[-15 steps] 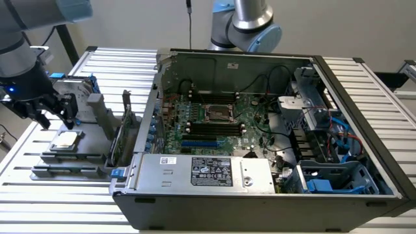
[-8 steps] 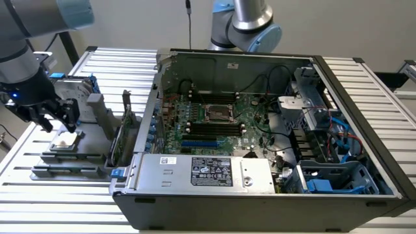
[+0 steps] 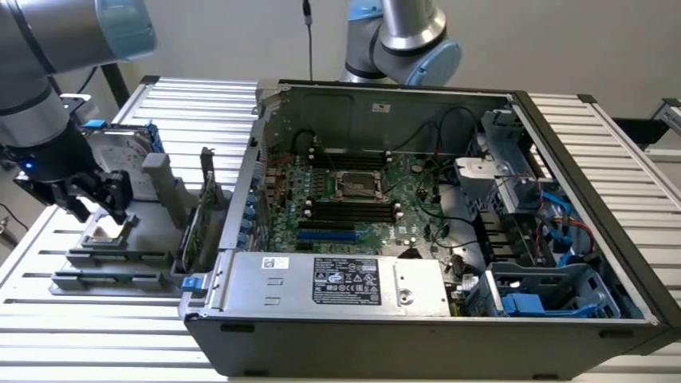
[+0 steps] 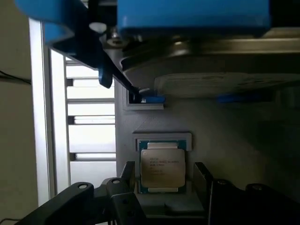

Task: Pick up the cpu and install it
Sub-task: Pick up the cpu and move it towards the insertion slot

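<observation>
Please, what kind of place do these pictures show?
Probably a robotics lab bench for computer assembly: an open computer case on a slatted metal table, the gripper over the cpu in a grey holder.

So the silver-grey metal arm with pale blue joint caps (image 3: pixel 48 40) comes in from the top corner on the exterior view's left and drops pretty much straight down. Under that, the black cylindrical wrist (image 3: pixel 48 152) has a tiny blue light glowing on its side. The black two-finger gripper (image 3: pixel 98 211) hangs off it pointing down, jaws spread wide with nothing pinched between them. In the wrist view its dark fingers (image 4: pixel 204 183) stand well apart, one each side.
</observation>
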`<state>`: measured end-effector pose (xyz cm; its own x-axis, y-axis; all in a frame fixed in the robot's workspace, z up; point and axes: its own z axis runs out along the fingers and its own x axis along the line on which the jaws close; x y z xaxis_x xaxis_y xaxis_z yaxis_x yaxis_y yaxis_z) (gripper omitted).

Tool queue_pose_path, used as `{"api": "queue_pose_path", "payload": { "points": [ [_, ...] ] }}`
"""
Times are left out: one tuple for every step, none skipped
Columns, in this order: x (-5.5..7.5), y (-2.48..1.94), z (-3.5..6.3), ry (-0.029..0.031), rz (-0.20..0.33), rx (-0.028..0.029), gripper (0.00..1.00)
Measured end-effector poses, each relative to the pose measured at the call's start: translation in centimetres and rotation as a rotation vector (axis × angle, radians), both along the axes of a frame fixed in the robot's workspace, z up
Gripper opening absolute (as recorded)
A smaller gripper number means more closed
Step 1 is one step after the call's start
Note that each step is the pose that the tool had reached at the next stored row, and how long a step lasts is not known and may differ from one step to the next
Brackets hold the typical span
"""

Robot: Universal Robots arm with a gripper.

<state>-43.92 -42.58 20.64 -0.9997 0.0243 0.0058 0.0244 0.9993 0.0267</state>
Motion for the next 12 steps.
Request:
{"api": "queue_pose_path", "payload": {
  "points": [
    [0.02, -0.03, -0.1, 0.0011, 0.0, 0.0011, 0.62],
    [0.06, -0.05, -0.18, 0.0026, 0.0, 0.0028, 0.62],
    [0.13, -0.08, -0.26, 0.0045, 0.0, 0.0049, 0.62],
    [0.21, -0.1, -0.32, 0.007, 0.0, 0.0076, 0.62],
    [0.31, -0.12, -0.37, 0.0096, 0.0, 0.0107, 0.62],
    [0.38, -0.14, -0.43, 0.0123, 0.0, 0.0134, 0.62],
    [0.46, -0.17, -0.5, 0.015, 0.0, 0.0157, 0.62],
    [0.48, -0.2, -0.57, 0.0168, 0.0, 0.0172, 0.62],
    [0.48, -0.24, -0.62, 0.0188, 0.0, 0.0177, 0.62],
    [0.48, -0.27, -0.65, 0.0207, 0.0, 0.0177, 0.62],
    [0.49, -0.3, -0.69, 0.022, 0.0, 0.0178, 0.62],
    [0.49, -0.31, -0.73, 0.0226, 0.0, 0.0178, 0.62]
  ]
}}
